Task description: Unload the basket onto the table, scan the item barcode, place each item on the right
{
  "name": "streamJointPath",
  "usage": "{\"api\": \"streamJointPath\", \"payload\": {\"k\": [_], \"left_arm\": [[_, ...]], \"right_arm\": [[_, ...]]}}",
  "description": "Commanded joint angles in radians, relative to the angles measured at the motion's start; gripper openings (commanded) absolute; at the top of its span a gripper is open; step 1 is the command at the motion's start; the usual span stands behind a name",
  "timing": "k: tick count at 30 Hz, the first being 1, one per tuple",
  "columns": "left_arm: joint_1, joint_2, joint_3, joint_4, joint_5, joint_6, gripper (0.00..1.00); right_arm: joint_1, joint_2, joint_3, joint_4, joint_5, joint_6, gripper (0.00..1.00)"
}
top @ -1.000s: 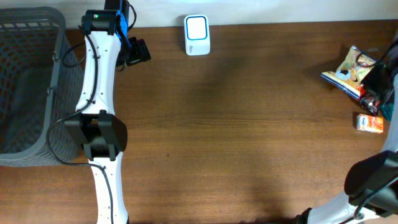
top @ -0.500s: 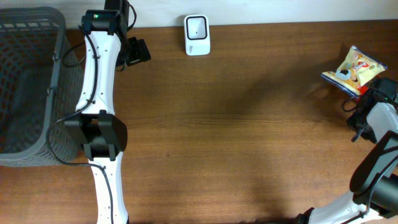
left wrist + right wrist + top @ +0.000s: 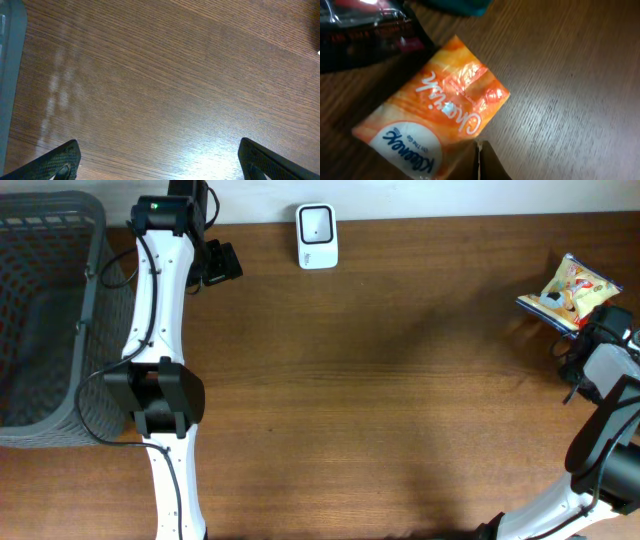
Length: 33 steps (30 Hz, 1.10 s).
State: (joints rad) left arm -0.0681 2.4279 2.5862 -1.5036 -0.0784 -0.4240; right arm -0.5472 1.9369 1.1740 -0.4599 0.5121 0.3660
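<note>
Tissue packet (image 3: 432, 115), the orange one, lies flat on the surface (image 3: 570, 100) in the middle of the right wrist view. It sits directly above and to the left of your right claw (image 3: 481, 152), and its lower right edge runs down to the claw tip. Its long axis goes from the lower left of that frame to the upper right. The right claw is fully closed, fingers pressed together at the bottom edge of the frame. You cannot tell whether it has caught the wrapper film or has closed just beside it.

Your right arm is clearly the nearer one. The left claw (image 3: 160, 160) hangs wide open over bare wood, with only its two fingertips showing in the bottom corners of its view. In the overhead view the white scanner (image 3: 317, 235) stands at the upper middle, well apart from the right arm at the far right edge, so any carry runs leftward and up the frame.

No barcode shows on the upturned face, only the brand lettering, so expect it underneath or on a side. The packet cannot be made out from overhead, where only the yellow snack bag (image 3: 568, 288) shows near the arm. A dark wrapper (image 3: 365, 30) is cut off at the upper left of the right wrist view.
</note>
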Motion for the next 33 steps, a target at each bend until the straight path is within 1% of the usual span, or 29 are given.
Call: {"api": "streamJointPath", "payload": {"k": [1,4,7,10,11,14,18,19,20,21,22,24,25,27,28,31,32,33], "left_arm": [[-0.001,0.010,0.000,-0.001,0.007,-0.009,0.99],[-0.001,0.010,0.000,-0.001,0.007,-0.009,0.99],[-0.001,0.010,0.000,-0.001,0.007,-0.009,0.99],[-0.001,0.010,0.000,-0.001,0.007,-0.009,0.99],[-0.001,0.010,0.000,-0.001,0.007,-0.009,0.99],[-0.001,0.010,0.000,-0.001,0.007,-0.009,0.99],[-0.001,0.010,0.000,-0.001,0.007,-0.009,0.99],[-0.001,0.010,0.000,-0.001,0.007,-0.009,0.99],[-0.001,0.010,0.000,-0.001,0.007,-0.009,0.99],[-0.001,0.010,0.000,-0.001,0.007,-0.009,0.99],[-0.001,0.010,0.000,-0.001,0.007,-0.009,0.99],[-0.001,0.010,0.000,-0.001,0.007,-0.009,0.99],[-0.001,0.010,0.000,-0.001,0.007,-0.009,0.99],[-0.001,0.010,0.000,-0.001,0.007,-0.009,0.99],[-0.001,0.010,0.000,-0.001,0.007,-0.009,0.99],[-0.001,0.010,0.000,-0.001,0.007,-0.009,0.99],[-0.001,0.010,0.000,-0.001,0.007,-0.009,0.99],[-0.001,0.010,0.000,-0.001,0.007,-0.009,0.99]], "right_arm": [[-0.005,0.039,-0.006,0.019,0.020,0.006,0.04],[-0.005,0.067,-0.006,0.043,0.020,0.006,0.04],[-0.004,0.067,-0.005,0.109,0.019,0.003,0.04],[-0.003,0.067,-0.004,0.172,0.016,-0.101,0.05],[-0.003,0.067,0.006,0.177,0.016,-0.148,0.05],[-0.003,0.060,0.025,0.159,0.001,-0.160,0.04],[-0.003,-0.045,0.039,0.108,-0.143,-0.155,0.04],[-0.003,-0.084,0.039,0.098,-0.170,-0.148,0.08],[-0.003,-0.137,0.039,0.083,-0.205,-0.148,0.15],[-0.003,-0.206,0.039,0.063,-0.255,-0.148,0.25],[-0.003,-0.250,0.039,0.050,-0.292,-0.148,0.32],[-0.003,-0.405,0.039,-0.003,-0.427,-0.107,0.63],[-0.003,-0.511,0.039,-0.070,-0.493,-0.050,0.76],[-0.003,-0.631,0.039,-0.176,-0.581,0.011,0.82],[-0.003,-0.695,0.039,-0.238,-0.657,0.010,0.84],[-0.003,-0.800,0.037,-0.420,-0.756,0.008,0.88],[0.002,-0.827,0.030,-0.486,-0.795,-0.017,0.88],[0.020,-0.858,0.008,-0.534,-0.851,-0.083,0.88]]}}
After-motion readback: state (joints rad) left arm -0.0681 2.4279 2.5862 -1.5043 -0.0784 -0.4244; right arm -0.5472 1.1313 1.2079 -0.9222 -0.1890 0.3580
